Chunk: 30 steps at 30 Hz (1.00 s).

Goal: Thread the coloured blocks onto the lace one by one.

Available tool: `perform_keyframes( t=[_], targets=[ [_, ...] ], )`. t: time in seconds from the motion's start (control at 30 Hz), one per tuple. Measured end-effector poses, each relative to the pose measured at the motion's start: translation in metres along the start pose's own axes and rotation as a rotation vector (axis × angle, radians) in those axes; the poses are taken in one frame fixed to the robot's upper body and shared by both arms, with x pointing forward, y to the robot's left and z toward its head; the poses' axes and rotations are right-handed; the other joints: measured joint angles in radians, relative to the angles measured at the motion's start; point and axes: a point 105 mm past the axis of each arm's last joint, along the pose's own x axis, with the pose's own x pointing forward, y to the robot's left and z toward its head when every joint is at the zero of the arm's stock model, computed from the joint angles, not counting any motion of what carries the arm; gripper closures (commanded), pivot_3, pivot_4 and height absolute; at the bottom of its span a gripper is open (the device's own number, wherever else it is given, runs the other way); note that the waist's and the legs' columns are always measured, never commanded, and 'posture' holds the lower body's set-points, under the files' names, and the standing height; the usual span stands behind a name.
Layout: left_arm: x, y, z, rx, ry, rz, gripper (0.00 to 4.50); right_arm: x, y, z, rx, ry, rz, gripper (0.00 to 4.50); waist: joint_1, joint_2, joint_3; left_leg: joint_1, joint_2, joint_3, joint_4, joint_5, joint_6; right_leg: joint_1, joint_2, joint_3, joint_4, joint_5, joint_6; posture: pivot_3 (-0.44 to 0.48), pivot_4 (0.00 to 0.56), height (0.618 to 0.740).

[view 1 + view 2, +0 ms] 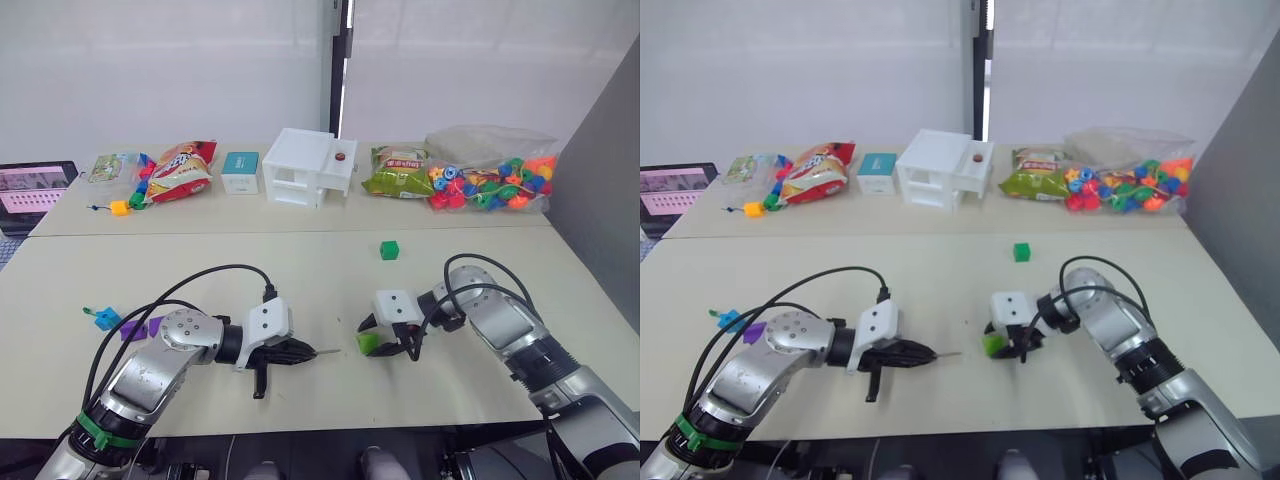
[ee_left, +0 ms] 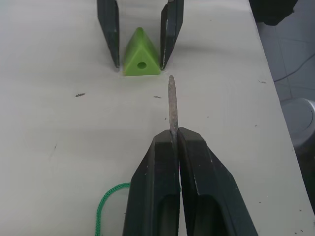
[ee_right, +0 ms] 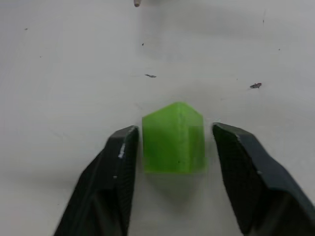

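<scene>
**Lining the lace tip up with the green block**

My left pincer [image 2: 173, 142] pinches the lace [image 2: 172, 105] so its stiff tip points at the block's hole. My right pincer [image 3: 170, 147] straddles the green block [image 3: 173, 137] on the desk [image 1: 300, 270], open and not touching, probably ready to steady it. At the back, a clear bag [image 1: 492, 170] holds mixed beads.

Block [image 1: 367, 342] on table [image 1: 300, 280] between right hand's [image 1: 385, 345] fingers, lace [image 2: 173, 105] tip just left, second block [image 1: 389, 250] behind.
</scene>
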Motion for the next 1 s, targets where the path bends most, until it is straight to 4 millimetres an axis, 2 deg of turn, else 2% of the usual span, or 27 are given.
perform_keyframes(
  t=[0.1,0.27,0.57,1.0],
  targets=[
    [0.003,0.004,0.006,0.011,-0.004,0.013,4.5,-0.004,-0.002,0.002,-0.007,-0.008,-0.022,3.37,0.001,-0.001,-0.001,0.001,0.0,0.0,0.0,0.0,0.0,0.002,0.0,0.0,0.0,0.0,0.0,0.0,0.15,0.74],
    [0.013,0.011,0.012,0.026,0.026,0.045,4.5,-0.001,0.003,0.004,0.028,-0.017,-0.073,3.37,-0.001,-0.001,-0.001,0.001,0.0,0.0,0.0,0.0,0.0,0.001,0.0,0.0,0.001,0.0,0.0,0.0,0.15,0.74],
    [0.019,0.012,0.003,0.002,0.089,0.068,4.5,0.003,0.011,0.01,0.08,0.014,-0.155,3.37,-0.002,-0.001,-0.001,0.001,0.0,-0.001,0.0,0.0,0.0,0.001,0.001,0.0,0.001,0.0,0.0,0.0,0.15,0.74],
    [0.031,0.012,0.01,0.038,0.086,0.057,4.5,0.005,0.017,0.015,0.098,0.034,-0.194,3.37,0.0,-0.001,-0.001,0.001,0.0,-0.001,0.0,0.0,0.0,0.001,0.001,0.0,0.0,0.0,0.0,0.0,0.15,0.74]
  ],
)
